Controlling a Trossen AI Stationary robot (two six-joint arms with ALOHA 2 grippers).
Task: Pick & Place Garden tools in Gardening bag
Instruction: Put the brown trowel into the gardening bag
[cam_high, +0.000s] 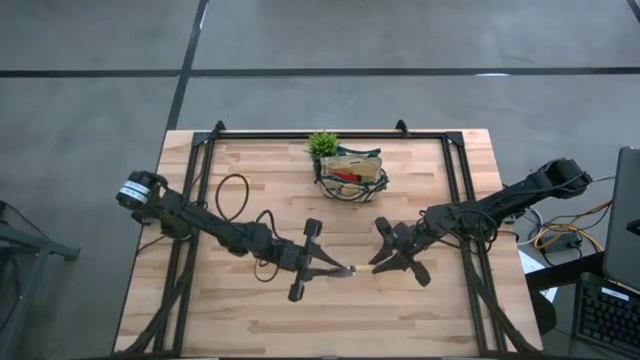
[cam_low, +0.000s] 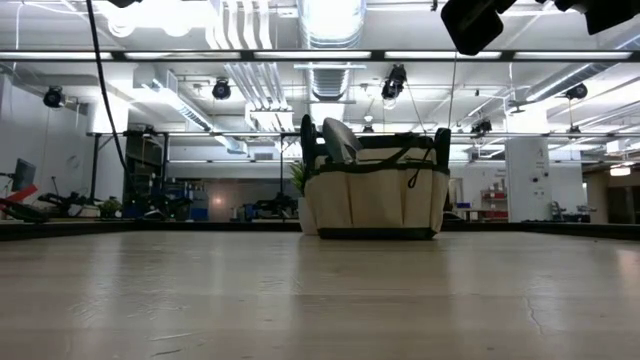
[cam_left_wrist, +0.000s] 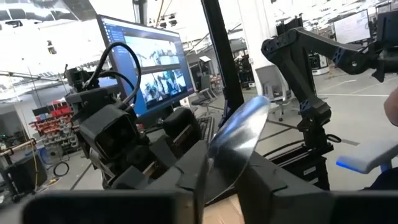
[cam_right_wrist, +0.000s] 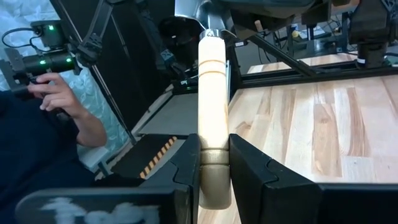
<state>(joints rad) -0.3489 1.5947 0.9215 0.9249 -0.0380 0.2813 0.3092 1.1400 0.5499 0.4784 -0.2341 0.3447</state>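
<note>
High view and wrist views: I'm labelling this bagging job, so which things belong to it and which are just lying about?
Part of the job:
- trowel, its wooden handle gripped in the right hand, its blade at the left hand
- gardening bag
- tools already in the bag

Just lying about:
- small green plant beside the bag
- monitor beyond the table
</note>
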